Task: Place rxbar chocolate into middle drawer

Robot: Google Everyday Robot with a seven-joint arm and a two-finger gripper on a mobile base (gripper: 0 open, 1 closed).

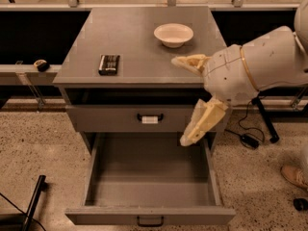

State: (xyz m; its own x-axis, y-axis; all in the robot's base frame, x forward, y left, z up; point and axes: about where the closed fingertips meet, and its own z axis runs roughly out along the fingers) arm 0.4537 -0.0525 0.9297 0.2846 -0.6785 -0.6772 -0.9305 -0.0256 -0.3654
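The rxbar chocolate (109, 64), a small flat black bar, lies on the left part of the grey cabinet top (139, 47). The middle drawer (150, 215) is pulled wide open below, empty, with a plain dark handle on its front. My gripper (180, 100) hangs at the cabinet's right front, over the open drawer's right rear corner. It is open and empty, with one pale finger (188, 61) at the top's edge and the other (201, 124) pointing down. The bar is far to its left.
A white bowl (173, 34) stands at the back right of the cabinet top. A closed grey drawer with a white tag on its handle (149, 118) sits above the open one. Cables and a stand leg (263, 119) lie on the floor at the right.
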